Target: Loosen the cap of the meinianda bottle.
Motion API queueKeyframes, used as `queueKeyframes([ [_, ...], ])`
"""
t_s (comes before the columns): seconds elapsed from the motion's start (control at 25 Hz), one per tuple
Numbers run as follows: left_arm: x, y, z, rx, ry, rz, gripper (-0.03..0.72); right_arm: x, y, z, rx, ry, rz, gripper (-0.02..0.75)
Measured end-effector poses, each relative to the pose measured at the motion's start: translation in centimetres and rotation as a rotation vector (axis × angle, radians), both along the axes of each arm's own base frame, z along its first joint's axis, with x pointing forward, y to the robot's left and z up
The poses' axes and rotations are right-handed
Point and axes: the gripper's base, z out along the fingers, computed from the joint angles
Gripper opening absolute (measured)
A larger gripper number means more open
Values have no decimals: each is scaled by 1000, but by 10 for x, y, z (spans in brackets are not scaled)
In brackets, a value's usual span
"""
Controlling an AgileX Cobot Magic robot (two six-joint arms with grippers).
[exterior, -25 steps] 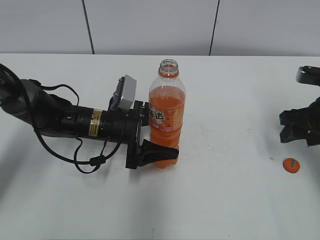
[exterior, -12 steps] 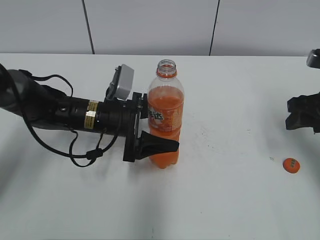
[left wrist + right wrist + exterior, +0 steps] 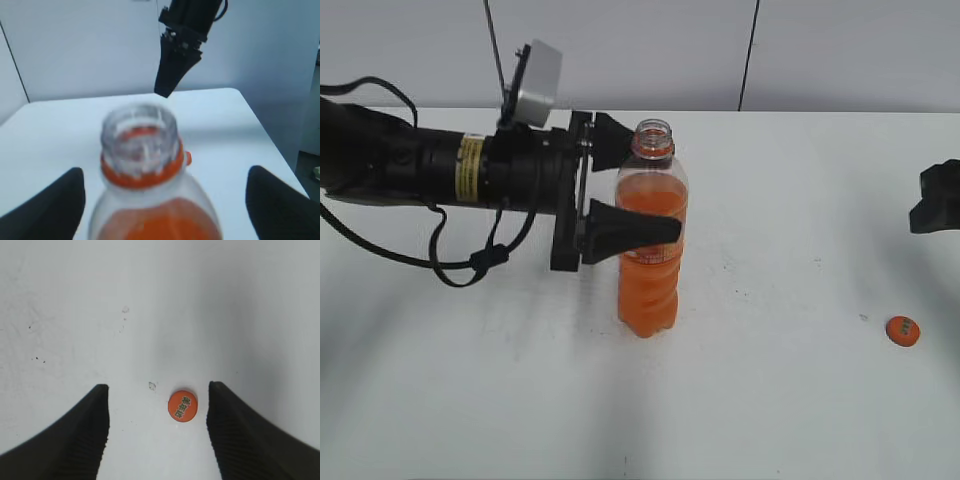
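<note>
The meinianda bottle (image 3: 648, 280) stands upright on the white table with its mouth open and an orange neck ring. It fills the left wrist view (image 3: 142, 150), blurred. My left gripper (image 3: 638, 180) is open, one jaw on each side of the bottle's shoulder with a gap on both sides (image 3: 165, 200). The cap (image 3: 902, 330) lies on the table far right, apart from the bottle. My right gripper (image 3: 156, 410) is open above the table, and the cap (image 3: 182, 405) lies between its jaws, nearer the right one. Only part of that gripper (image 3: 938, 205) shows at the exterior view's right edge.
The white table (image 3: 770, 400) runs back to a grey panelled wall (image 3: 620, 50). The left arm's black body and cables (image 3: 440, 170) stretch across the table's left side. The right arm (image 3: 181, 45) hangs in the background of the left wrist view.
My left gripper has risen from the bottle's lower body to its shoulder. The bottle has stayed on the table. My right gripper has moved up and right toward the frame edge.
</note>
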Motion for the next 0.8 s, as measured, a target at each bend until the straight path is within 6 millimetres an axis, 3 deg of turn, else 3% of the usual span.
queueKeyframes([
  [0.32,-14,6,70,-86,-133,23,591,-11,0,24,3,-78,2,463],
  [0.48,-26,12,107,-105,-117,73,591,-20,1,34,6,-91,9,463],
  [0.64,-22,28,135,-8,-58,385,590,-29,1,44,9,-104,16,463],
  [0.8,-10,60,152,123,-89,816,590,-36,2,50,12,-103,23,463],
])
